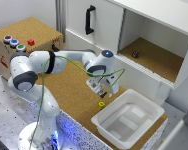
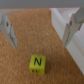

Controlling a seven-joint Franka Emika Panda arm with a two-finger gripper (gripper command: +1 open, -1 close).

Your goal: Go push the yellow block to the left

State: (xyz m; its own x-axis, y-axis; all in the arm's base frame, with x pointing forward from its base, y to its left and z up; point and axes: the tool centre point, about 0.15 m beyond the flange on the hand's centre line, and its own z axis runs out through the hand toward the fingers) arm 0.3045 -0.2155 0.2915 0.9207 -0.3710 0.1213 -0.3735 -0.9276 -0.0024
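Observation:
The yellow block (image 1: 101, 105) is a tiny yellow-green cube on the cork table top, close to the near corner of the white tray (image 1: 108, 123). In the wrist view the block (image 2: 37, 63) shows a dark letter N on its top face. My gripper (image 1: 104, 93) hangs high above the block, a little toward the exterior view's right. Its two fingers (image 2: 9, 31) are spread wide apart with nothing between them, and the block lies outside the gap between them.
A white cabinet (image 1: 144, 40) stands behind, with an open cork-lined shelf holding a small dark object (image 1: 135, 54). A cork box with coloured buttons (image 1: 16, 42) stands at the exterior view's left. The tray's wall is right beside the block.

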